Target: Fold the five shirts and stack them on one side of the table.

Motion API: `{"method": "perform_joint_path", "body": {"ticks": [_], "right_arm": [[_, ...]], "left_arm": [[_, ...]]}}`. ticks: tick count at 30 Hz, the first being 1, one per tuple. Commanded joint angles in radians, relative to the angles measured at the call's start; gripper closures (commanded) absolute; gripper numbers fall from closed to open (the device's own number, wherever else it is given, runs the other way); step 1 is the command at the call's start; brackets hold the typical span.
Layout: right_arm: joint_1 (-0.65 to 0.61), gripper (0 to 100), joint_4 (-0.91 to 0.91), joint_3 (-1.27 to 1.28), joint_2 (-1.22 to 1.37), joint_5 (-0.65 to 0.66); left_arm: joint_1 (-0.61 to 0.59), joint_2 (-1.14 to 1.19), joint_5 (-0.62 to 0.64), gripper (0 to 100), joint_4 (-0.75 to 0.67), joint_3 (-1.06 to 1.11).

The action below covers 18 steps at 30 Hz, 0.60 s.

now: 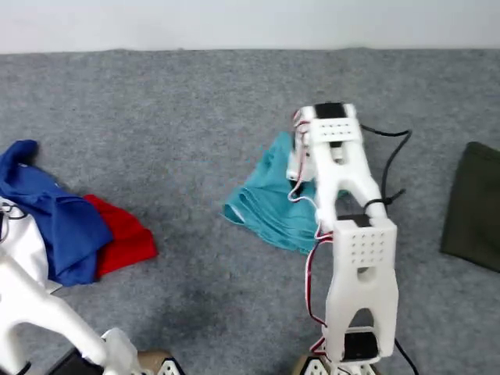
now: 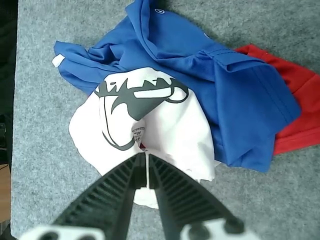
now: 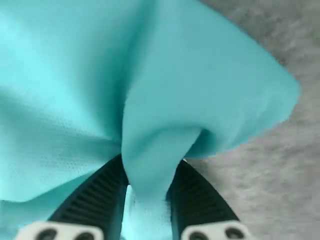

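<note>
My right gripper [image 3: 148,170] is shut on a fold of the teal shirt [image 3: 75,100], and the cloth bunches up between the black fingers [image 3: 95,195]. From above, that gripper [image 1: 300,162] is over the far edge of the teal shirt [image 1: 266,207] near the table's middle. At the left lies a pile: a blue shirt [image 1: 58,215] over a red shirt [image 1: 121,238] and a white printed shirt [image 1: 19,246]. My left gripper [image 2: 148,162] hangs shut above the white shirt [image 2: 165,130], beside the blue shirt [image 2: 210,65] and red shirt [image 2: 300,100].
A dark green shirt [image 1: 474,207] lies folded at the right edge. The left arm's white body [image 1: 47,312] sits at the near left corner. Bare grey tabletop [image 1: 180,117] stretches across the back and between the pile and the teal shirt.
</note>
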Motion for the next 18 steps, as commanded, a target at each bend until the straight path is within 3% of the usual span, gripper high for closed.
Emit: {"method": "perform_joint_path", "body": {"ticks": [1, 9, 18], "right_arm": [[0.102, 98.9, 0.084, -0.035, -0.145, 0.183], [0.346, 99.0, 0.097, -0.031, -0.381, 0.594], [0.601, 99.0, 0.033, -0.035, -0.493, 0.861]], "left_arm": [[-0.006, -0.034, -0.005, 98, -0.017, -0.004], [-0.006, -0.034, -0.044, 98, -0.017, -0.007], [-0.005, -0.034, -0.044, 98, -0.017, -0.007]]}}
